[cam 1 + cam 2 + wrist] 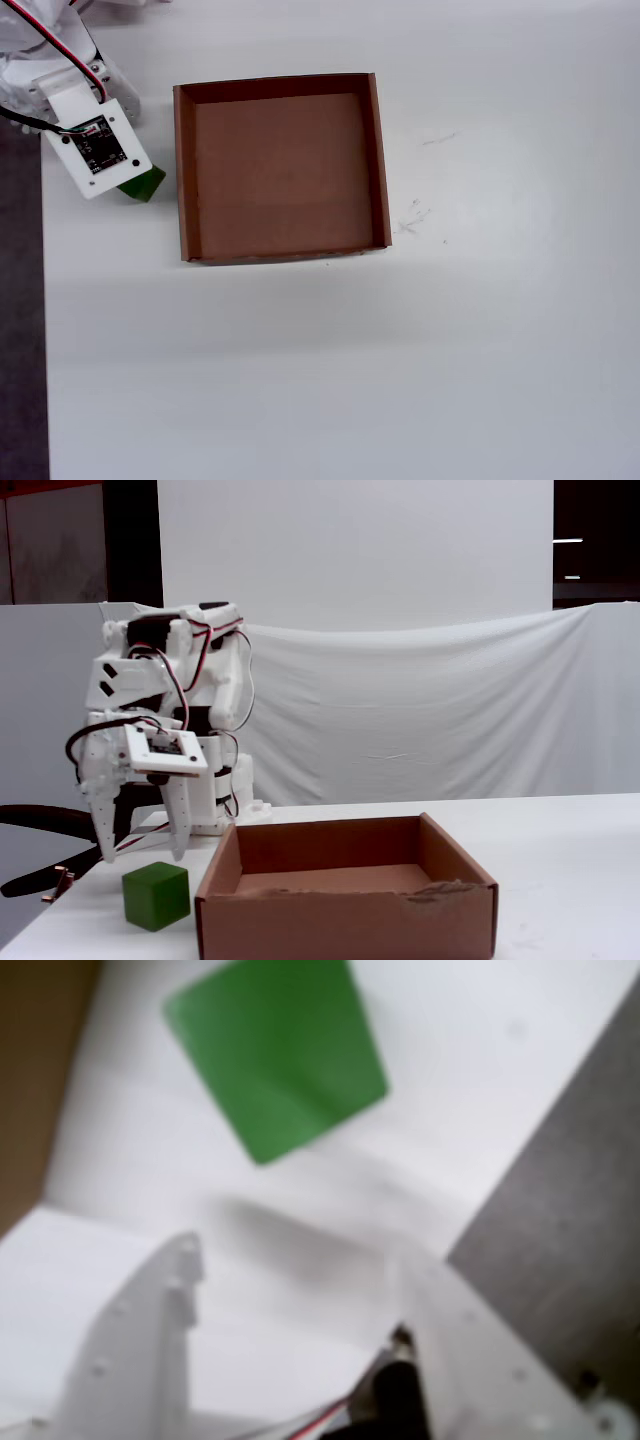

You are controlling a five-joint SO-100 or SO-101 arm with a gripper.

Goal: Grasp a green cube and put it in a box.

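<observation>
The green cube (275, 1055) rests on the white table, just left of the box (345, 912) in the fixed view. In the overhead view only a corner of the cube (143, 186) peeks from under the wrist's camera board, close to the left wall of the box (184, 170). My gripper (142, 856) hangs open a little above the cube, apart from it, one white finger to each side. In the wrist view the gripper (305, 1255) has nothing between its fingers, and the cube lies ahead of the fingertips. The box's brown floor is bare.
The table's left edge (42, 320) runs close beside the cube, with dark floor beyond it. The arm's white base (225, 780) stands behind the cube. A white cloth backdrop (450, 710) hangs at the back. The tabletop (450, 330) stretches white to the right of the box.
</observation>
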